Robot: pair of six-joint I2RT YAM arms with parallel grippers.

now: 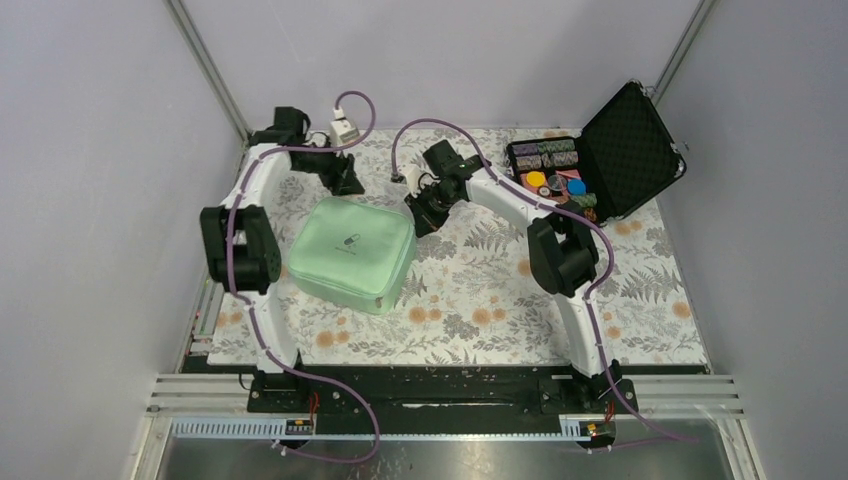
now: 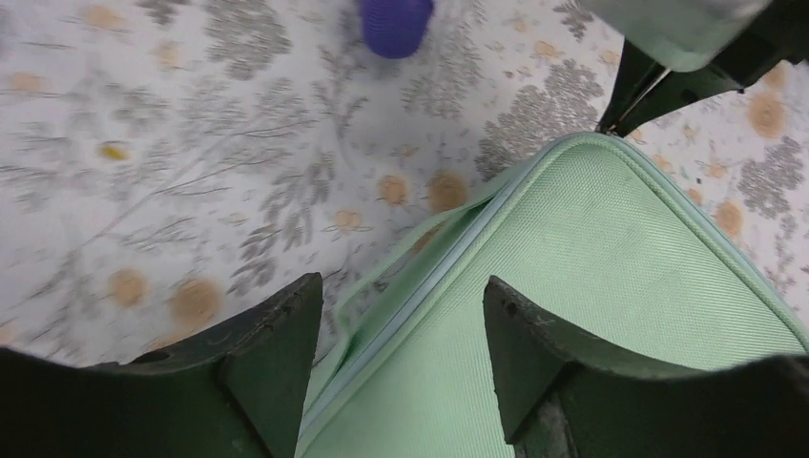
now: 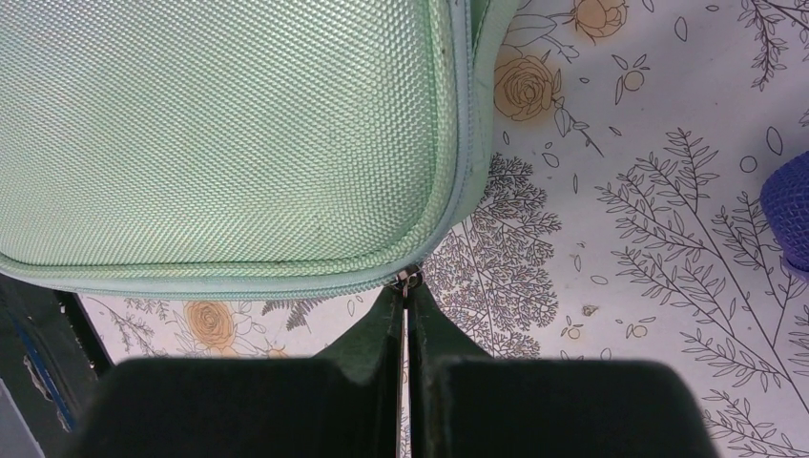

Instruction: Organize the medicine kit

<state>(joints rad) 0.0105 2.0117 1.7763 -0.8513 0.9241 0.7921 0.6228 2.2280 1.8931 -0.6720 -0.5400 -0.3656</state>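
Observation:
The medicine kit, a mint-green rounded-square fabric case, lies closed on the floral mat, left of centre. My left gripper hovers over the kit's far edge; in the left wrist view it stands open, with the kit's zip seam running beneath the gap and nothing held. My right gripper is at the kit's far right corner. In the right wrist view it is shut on the small metal zipper pull at the rounded corner of the kit.
A black foam-lined case stands open at the back right with colourful pieces in its tray. A white part of my left arm's wrist shows at the back. A purple ribbed arm cable hangs over the mat beyond the kit.

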